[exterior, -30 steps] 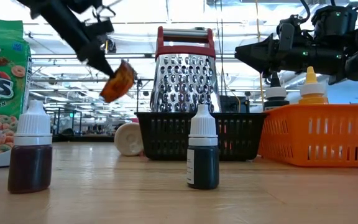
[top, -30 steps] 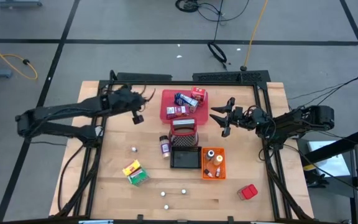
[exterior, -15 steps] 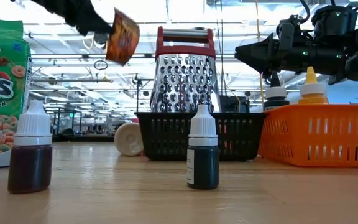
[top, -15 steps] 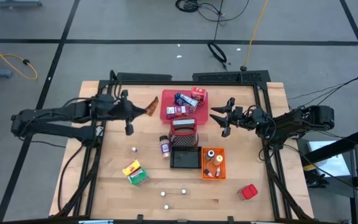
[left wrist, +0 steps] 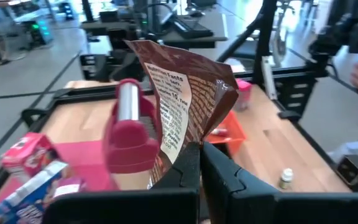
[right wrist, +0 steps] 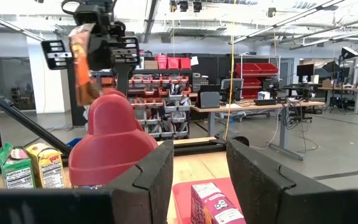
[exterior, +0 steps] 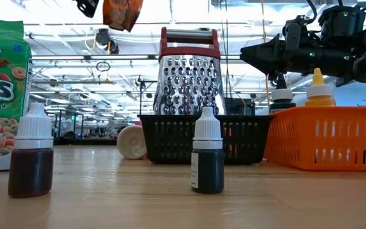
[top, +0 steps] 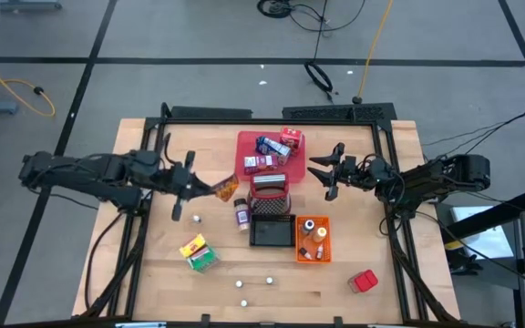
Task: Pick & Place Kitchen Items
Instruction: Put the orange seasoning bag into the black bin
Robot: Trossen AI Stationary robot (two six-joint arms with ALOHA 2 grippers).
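Note:
My left gripper hovers over the table left of the grater and is shut on a brown pouch. That pouch fills the left wrist view and shows at the top of the low view. My right gripper is open, held in the air right of the red tray, and holds nothing. Small boxes lie in the tray. A dark bottle, a yellow-green box, a red box and white pieces rest on the table. My left gripper pinches the brown pouch by one end between its two fingers. The fingers come level from the table's left. The pouch sticks out past the fingertips toward the grater, lifted clear of the table.
The grater stands behind the black wire basket at the table's middle, with the orange bin of bottles beside it on the right. A cereal box and brown dropper bottles stand near the low camera. Bare wood lies at the left and far right.
My left gripper has carried the brown pouch from the far left of the table toward the near edge and the grater, rising in the low view. The pouch, first hanging tilted below the fingers, now points out sideways. My right arm has kept still.

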